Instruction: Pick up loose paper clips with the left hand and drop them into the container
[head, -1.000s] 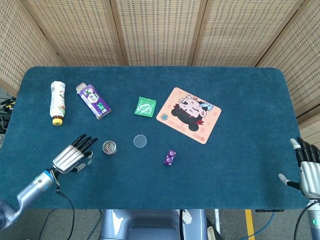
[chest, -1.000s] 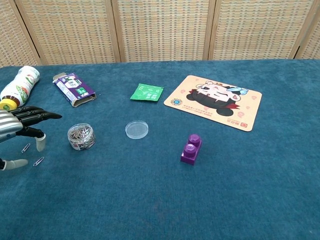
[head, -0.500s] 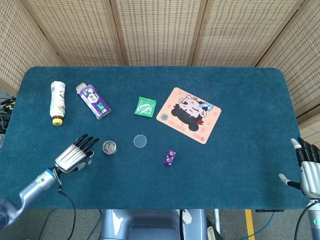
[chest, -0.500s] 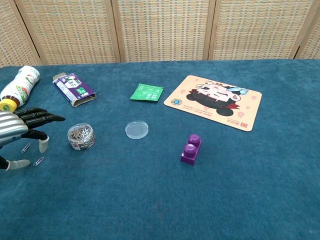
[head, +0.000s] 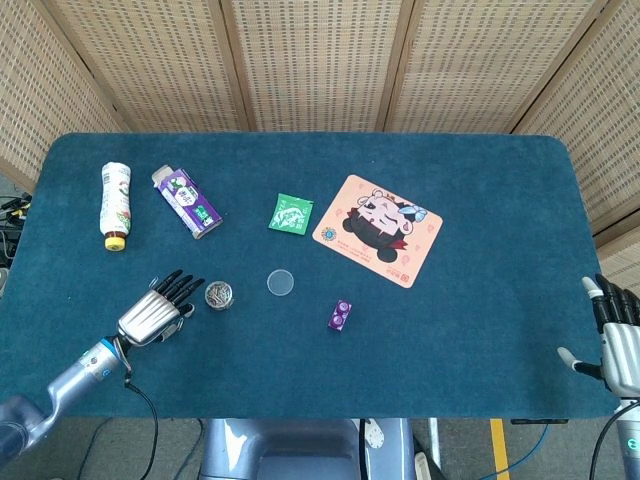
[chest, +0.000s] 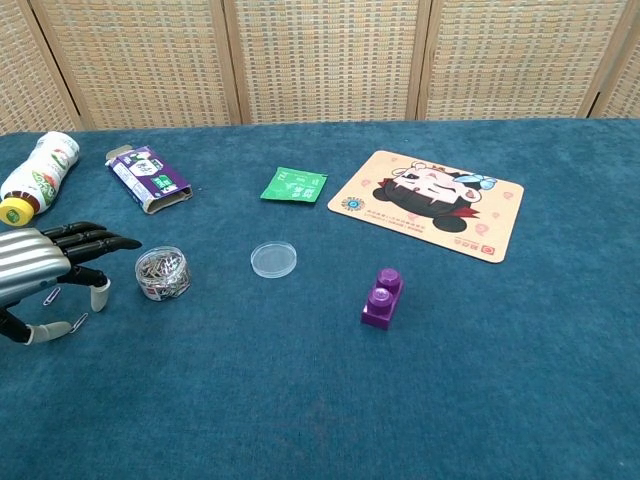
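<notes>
Table (head: 480, 300) is taking up the middle of the head view, blue felt. Mouse pad (head: 378, 229) with cartoon face is sitting at 2 o'clock from center. Left hand (chest: 45, 270) is now hovering low at 8 o'clock, having slid rightward toward the container over the last second; thumb and index finger are bent down around a clip, the other fingers straight, holding nothing as far as the frames show. Right hand (head: 618, 338) is idling at the 4 o'clock edge, fingers apart, nothing in it, unchanged. Bottle (head: 116, 203) is lying at 10 o'clock, purple carton (head: 187, 201) just at its 3 o'clock. Green packet (head: 290, 214) is lying near center. Container (chest: 162, 273), a clear round tub already full of clips, is sitting just at 3 o'clock of the left fingertips (chest: 125, 242). Clear lid (chest: 273, 259) is lying at 3 o'clock of the tub. Purple block (chest: 382, 297) is sitting at 5 o'clock from center. 2 loose paper clips (chest: 52, 296) are lying on the felt under and beside the left hand, one at 7 o'clock near the thumb (chest: 78, 322).

Judgement: hand is lowering thumb and index finger to a clip, still without a grasp, so no clip is being carried; pickup is likely still pending.
</notes>
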